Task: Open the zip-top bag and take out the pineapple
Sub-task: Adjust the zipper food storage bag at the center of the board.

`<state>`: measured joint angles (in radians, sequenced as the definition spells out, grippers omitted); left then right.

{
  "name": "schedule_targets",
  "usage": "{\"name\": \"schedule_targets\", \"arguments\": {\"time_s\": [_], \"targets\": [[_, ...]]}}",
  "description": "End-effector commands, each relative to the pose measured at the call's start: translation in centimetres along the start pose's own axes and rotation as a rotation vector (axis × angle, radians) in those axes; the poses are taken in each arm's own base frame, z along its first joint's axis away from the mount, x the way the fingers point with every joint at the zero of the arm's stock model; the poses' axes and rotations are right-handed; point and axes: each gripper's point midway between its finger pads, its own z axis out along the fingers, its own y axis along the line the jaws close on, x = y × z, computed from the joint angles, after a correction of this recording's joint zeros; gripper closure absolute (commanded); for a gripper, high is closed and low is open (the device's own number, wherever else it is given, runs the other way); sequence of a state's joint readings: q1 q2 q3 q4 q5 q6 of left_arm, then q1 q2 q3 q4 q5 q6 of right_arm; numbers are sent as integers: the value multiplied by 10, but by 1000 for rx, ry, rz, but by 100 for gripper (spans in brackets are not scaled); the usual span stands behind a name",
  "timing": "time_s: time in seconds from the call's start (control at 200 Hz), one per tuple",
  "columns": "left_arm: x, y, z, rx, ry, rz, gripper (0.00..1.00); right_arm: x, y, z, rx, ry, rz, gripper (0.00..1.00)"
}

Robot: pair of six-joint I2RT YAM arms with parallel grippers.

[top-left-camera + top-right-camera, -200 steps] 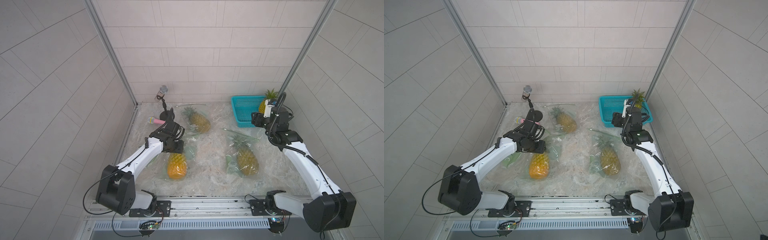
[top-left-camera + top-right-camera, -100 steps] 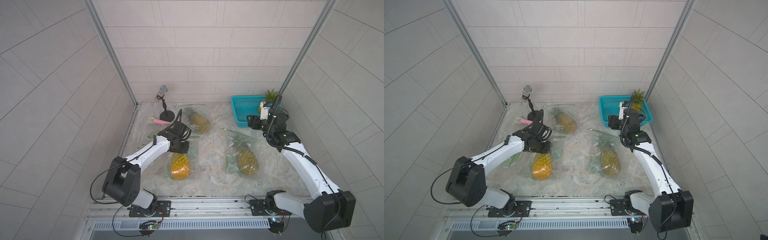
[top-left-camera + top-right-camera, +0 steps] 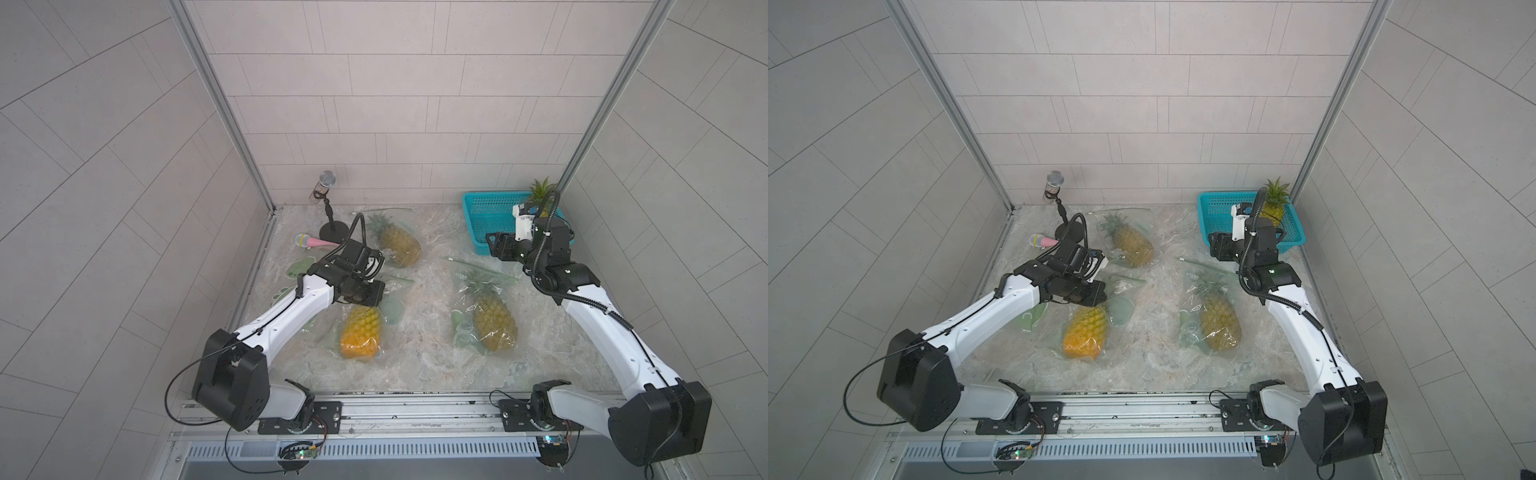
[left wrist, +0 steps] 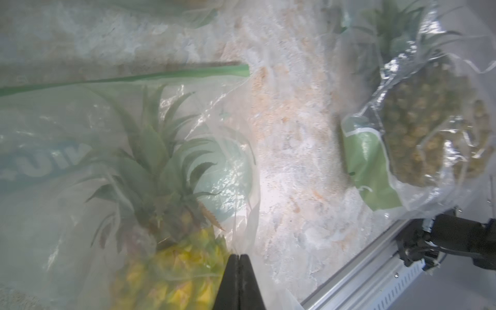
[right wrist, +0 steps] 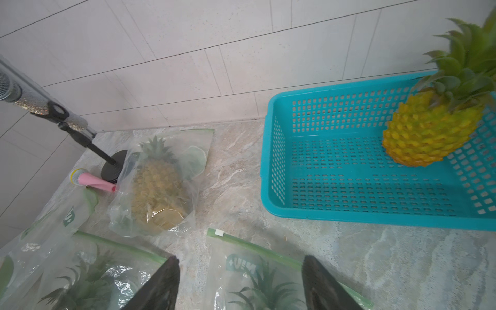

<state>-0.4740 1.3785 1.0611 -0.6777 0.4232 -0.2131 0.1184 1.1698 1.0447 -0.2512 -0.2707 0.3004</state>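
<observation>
Three clear zip-top bags with green zip strips each hold a pineapple. The near-left bag (image 3: 390, 309) holds a bright yellow pineapple (image 3: 361, 332). My left gripper (image 4: 238, 255) hovers over that pineapple's crown; its jaws are shut, pinching a fold of the bag's film near its side edge. In the left wrist view the bag's green zip strip (image 4: 128, 77) lies closed beyond the crown. My right gripper (image 5: 240, 261) is open and empty, hovering by the basket's front corner above the near-right bag (image 3: 490, 316), whose zip strip (image 5: 255, 245) lies just below its fingertips.
A teal basket (image 3: 478, 224) at the back right holds a bare pineapple (image 5: 429, 128). The third bagged pineapple (image 3: 397, 245) lies at the back. A microphone on a stand (image 3: 326, 183) and a pink toy microphone (image 3: 309, 241) sit back left. An empty bag (image 3: 297, 270) lies left.
My left gripper has shifted a little to the right over the near-left bag and closed. My right gripper has moved left, away from the basket, still open.
</observation>
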Motion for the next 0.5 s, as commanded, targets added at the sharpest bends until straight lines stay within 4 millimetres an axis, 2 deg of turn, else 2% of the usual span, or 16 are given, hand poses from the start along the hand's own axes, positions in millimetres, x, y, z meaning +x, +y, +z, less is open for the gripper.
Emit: {"name": "schedule_targets", "arguments": {"time_s": [0.0, 0.265, 0.495], "targets": [[-9, -25, -20, 90, -42, 70, 100, 1, 20, 2, -94, 10, -28, 26], [-13, -46, -38, 178, -87, 154, 100, 16, 60, 14, -297, 104, -51, 28], [-14, -50, -47, 189, -122, 189, 100, 52, 100, 27, -474, 297, -70, 30]]}}
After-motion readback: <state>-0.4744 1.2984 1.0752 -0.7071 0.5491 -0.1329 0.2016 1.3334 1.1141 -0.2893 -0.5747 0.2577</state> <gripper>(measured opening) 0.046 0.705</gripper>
